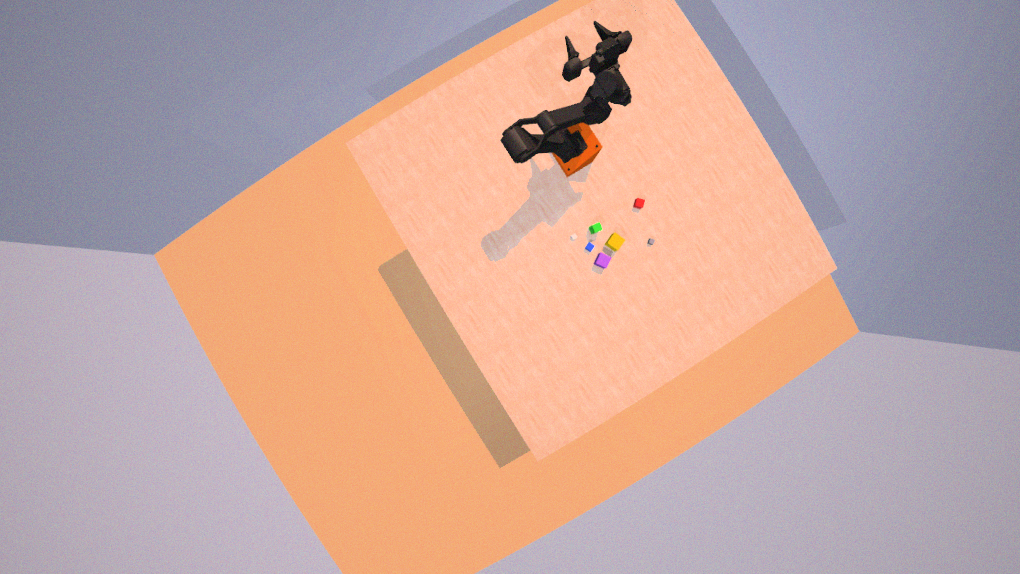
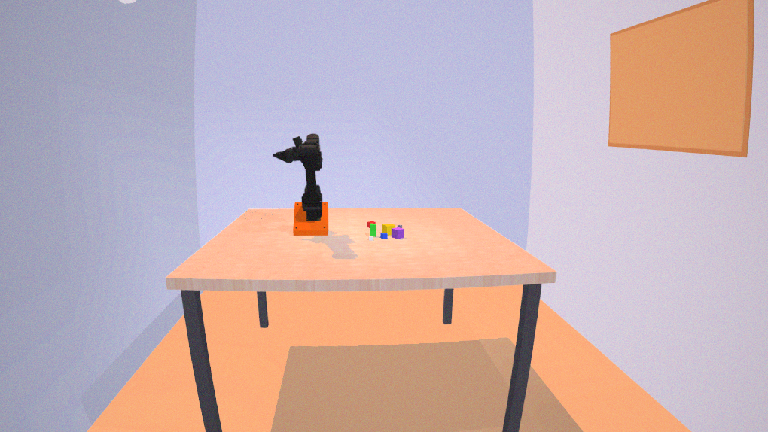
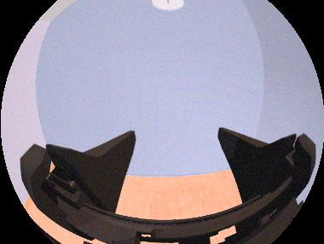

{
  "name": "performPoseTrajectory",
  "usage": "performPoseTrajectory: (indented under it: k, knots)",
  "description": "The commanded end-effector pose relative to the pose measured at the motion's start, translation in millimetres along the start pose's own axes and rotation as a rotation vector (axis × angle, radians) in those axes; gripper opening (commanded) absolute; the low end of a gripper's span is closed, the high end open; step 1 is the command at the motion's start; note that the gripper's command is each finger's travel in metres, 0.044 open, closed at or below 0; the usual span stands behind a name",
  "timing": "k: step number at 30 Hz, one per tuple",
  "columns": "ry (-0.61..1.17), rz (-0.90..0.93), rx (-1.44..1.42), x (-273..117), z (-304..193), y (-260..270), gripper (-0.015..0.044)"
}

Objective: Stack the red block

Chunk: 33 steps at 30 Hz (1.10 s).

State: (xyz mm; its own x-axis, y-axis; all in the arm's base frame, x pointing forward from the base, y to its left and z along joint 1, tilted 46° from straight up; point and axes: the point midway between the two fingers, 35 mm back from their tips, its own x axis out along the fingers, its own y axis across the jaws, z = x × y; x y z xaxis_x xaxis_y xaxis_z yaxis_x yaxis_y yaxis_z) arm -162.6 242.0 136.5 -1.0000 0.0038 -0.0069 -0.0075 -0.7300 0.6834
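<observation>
Nothing is done yet: the black parallel-jaw gripper [image 1: 589, 39] stands wide and empty, raised well away from the small red cube [image 1: 639, 203], which lies on the wooden table [image 1: 641, 371], apart from the upright green tower [image 2: 373, 229]

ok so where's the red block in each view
Top: the red block lies alone on the table, right of centre, up and right of the green tower.
Exterior: it peeks out just behind and left of the green tower's top.
Wrist: not in it; only the open pincer, wall and table edge show.
Shared landmark: the green tower, seen in the top and exterior views.
</observation>
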Motion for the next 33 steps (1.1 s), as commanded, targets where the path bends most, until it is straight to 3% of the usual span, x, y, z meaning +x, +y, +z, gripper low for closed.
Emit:
performPoseTrajectory:
  k: [1,8,18,25,33]
  knots:
    - [-0.006,-0.009,0.005,-0.8,1.2,-2.2,0.0426]
    - [-0.215,-0.364,0.203,-46.4,31.8,-87.3,0.0440]
    - [-0.373,-0.957,0.551,-165.5,10.9,-191.5,0.0440]
    - [-0.329,-1.344,0.831,-256.0,-46.0,-216.4,0.0440]
    - [-0.098,-1.693,1.183,-342.5,-126.1,-187.7,0.0440]
